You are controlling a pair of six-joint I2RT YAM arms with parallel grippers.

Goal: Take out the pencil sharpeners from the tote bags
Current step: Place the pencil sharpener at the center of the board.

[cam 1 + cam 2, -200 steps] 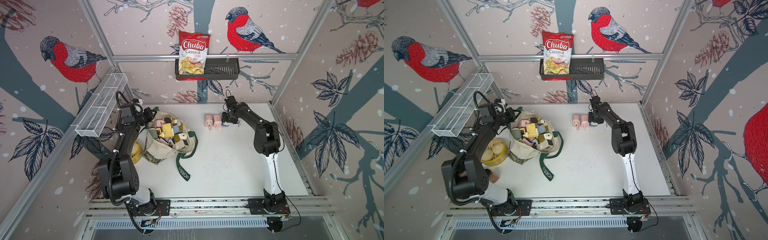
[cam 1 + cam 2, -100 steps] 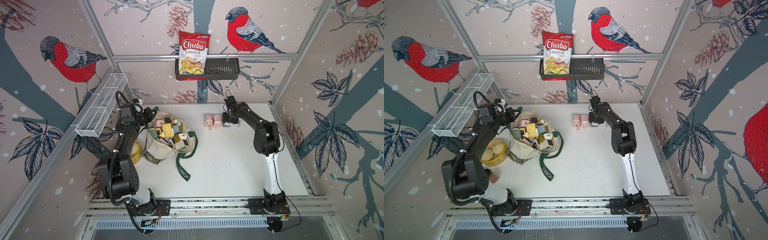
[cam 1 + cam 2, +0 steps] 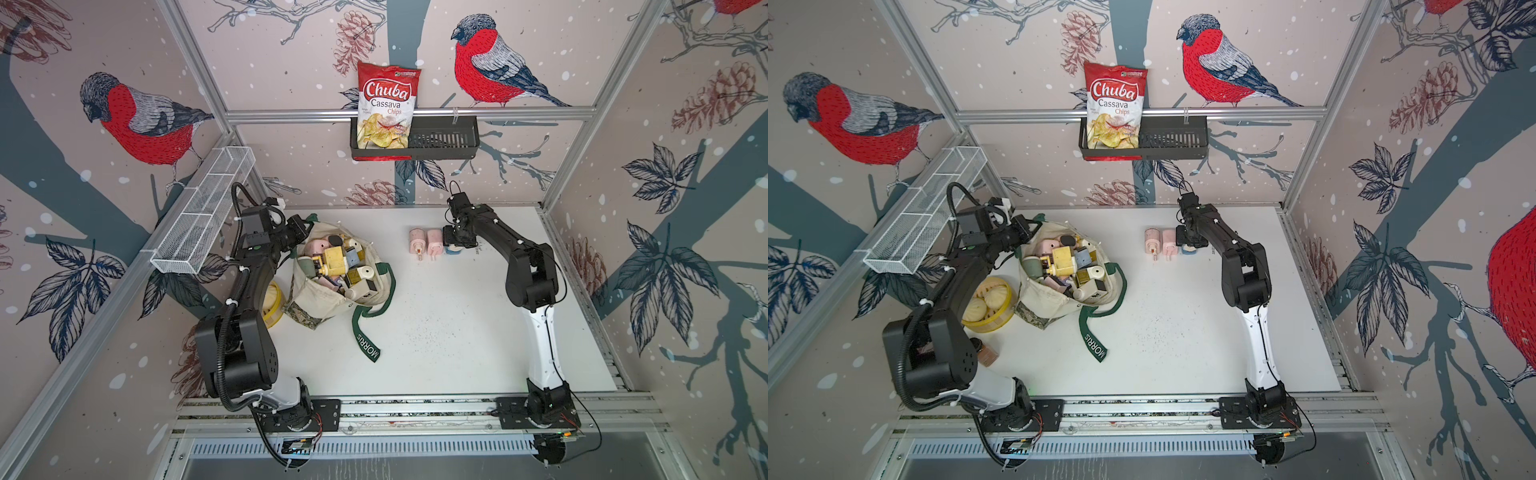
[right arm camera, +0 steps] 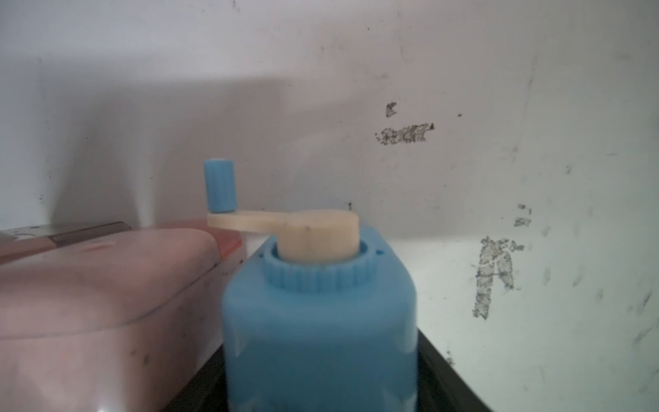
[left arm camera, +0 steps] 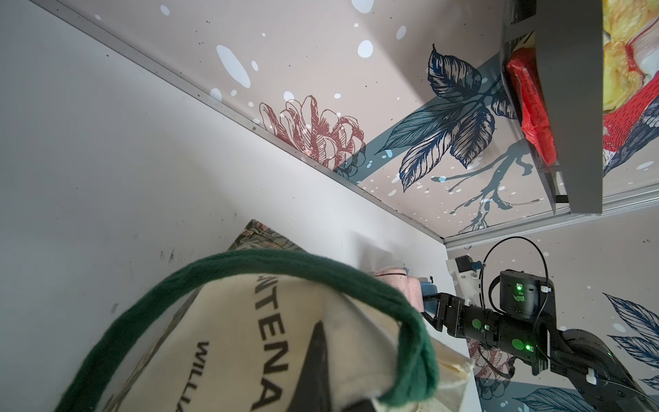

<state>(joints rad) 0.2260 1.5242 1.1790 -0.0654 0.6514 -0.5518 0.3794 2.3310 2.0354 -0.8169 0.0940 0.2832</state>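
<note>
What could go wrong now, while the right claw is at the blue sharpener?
1. The blue sharpener stands close beside a pink sharpener, its crank reaching toward it; pulling the right claw away might knock either over.
2. The left claw pinches the rim of the tote bag; a pull could tip the heaped sharpeners out.

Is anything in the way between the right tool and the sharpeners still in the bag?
Yes. Two pink sharpeners sit on the table between the right tool and the tote bag, close beside the tool. A blue sharpener is also between its jaws.
</note>
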